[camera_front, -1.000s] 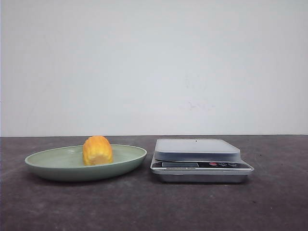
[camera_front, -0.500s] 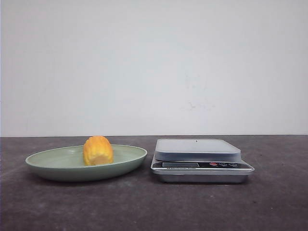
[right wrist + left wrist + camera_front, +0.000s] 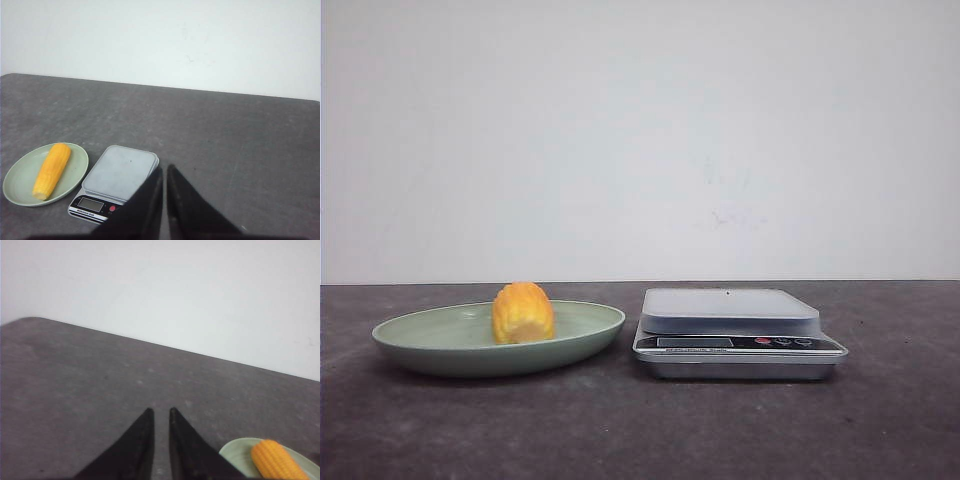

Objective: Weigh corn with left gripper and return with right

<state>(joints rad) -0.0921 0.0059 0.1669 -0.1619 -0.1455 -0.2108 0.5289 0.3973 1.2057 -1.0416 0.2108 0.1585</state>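
The yellow-orange corn (image 3: 522, 313) lies on the pale green plate (image 3: 585, 325) at the left of the table, its end toward the front camera. A silver kitchen scale (image 3: 730, 310) stands just right of the plate, with nothing on its platform. Neither gripper shows in the front view. In the left wrist view my left gripper (image 3: 160, 410) is empty, with its black fingers almost together above bare table; the corn (image 3: 277, 466) and plate (image 3: 237, 455) lie off to its side. My right gripper (image 3: 164, 168) is shut and empty high above the table, with the corn (image 3: 51, 170) beyond the scale.
The dark grey table (image 3: 640, 430) runs back to a white wall (image 3: 640, 140). The scale's display and buttons (image 3: 735, 342) face the front. Bare table lies to the right of the scale (image 3: 250, 150) and in front of both objects.
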